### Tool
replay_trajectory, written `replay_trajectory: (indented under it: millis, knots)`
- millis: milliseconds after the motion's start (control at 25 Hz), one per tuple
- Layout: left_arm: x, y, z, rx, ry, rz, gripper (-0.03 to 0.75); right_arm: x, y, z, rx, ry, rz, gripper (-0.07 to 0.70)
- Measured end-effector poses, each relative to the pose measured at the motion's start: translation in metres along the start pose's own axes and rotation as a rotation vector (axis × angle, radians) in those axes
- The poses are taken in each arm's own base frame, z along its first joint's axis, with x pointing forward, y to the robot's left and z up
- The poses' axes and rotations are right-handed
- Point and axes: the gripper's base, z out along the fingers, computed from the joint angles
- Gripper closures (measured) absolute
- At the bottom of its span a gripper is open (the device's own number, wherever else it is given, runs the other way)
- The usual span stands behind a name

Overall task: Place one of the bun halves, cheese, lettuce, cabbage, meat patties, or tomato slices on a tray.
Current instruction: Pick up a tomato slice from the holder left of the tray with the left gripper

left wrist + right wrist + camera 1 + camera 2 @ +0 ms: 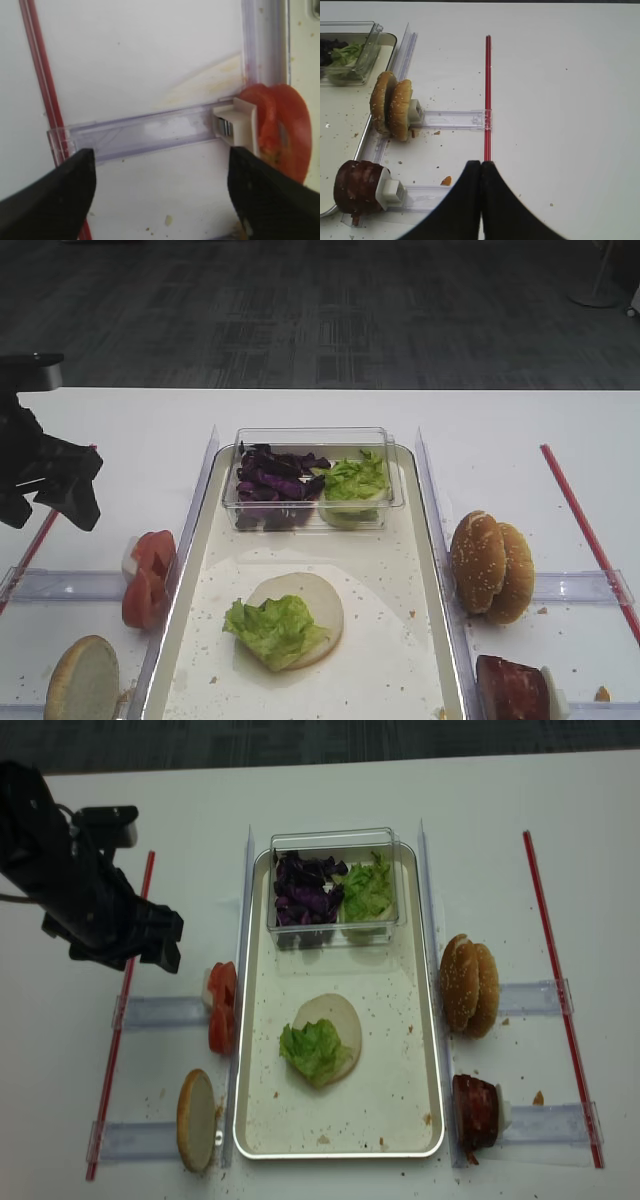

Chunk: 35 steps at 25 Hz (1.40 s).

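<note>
A flat bun half (318, 598) lies on the tray (192, 570) with a lettuce leaf (272, 630) on it. Tomato slices (148, 575) (280, 125) stand in a clear holder left of the tray. My left gripper (160, 192) (140, 948) hovers open over the table just left of them, with nothing between its fingers. Sesame bun halves (392, 107) and meat patties (357, 187) stand in holders right of the tray. My right gripper (481, 166) is shut and empty, to the right of the patties. Cabbage (272, 480) sits in a tub. No cheese shows.
The clear tub (312, 436) at the tray's far end also holds lettuce (355, 480). Another bun half (82, 680) stands at the near left. Red strips (125, 1010) (487, 90) run along both sides, and clear rails (145, 132) cross between them and the tray.
</note>
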Motion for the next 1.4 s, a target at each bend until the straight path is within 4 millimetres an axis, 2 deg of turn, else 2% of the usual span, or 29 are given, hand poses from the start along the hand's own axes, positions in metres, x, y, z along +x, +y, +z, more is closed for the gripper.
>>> replay_trajectory:
  millis: [320, 440, 600, 1000, 1280, 1400]
  knots:
    - [-0.006, -0.009, -0.023, 0.035, 0.089, -0.056, 0.213, 0.0, 0.0, 0.0, 0.0, 0.0, 0.0, 0.595]
    - [-0.004, -0.014, -0.026, 0.078, 0.126, -0.088, 0.213, 0.0, 0.0, 0.0, 0.0, 0.0, 0.002, 0.595]
    - [-0.003, -0.024, -0.026, 0.115, 0.145, -0.085, 0.213, 0.0, 0.0, 0.0, 0.0, 0.0, 0.004, 0.595]
    - [0.003, -0.084, -0.019, 0.133, 0.153, 0.02, 0.223, 0.0, 0.0, 0.0, 0.0, 0.0, 0.004, 0.595]
    - [0.003, -0.092, -0.018, 0.133, 0.147, 0.003, 0.223, 0.0, 0.0, 0.0, 0.0, 0.0, 0.004, 0.595]
    - [0.001, -0.093, -0.01, 0.132, 0.172, -0.005, 0.223, 0.0, 0.0, 0.0, 0.0, 0.0, 0.002, 0.595]
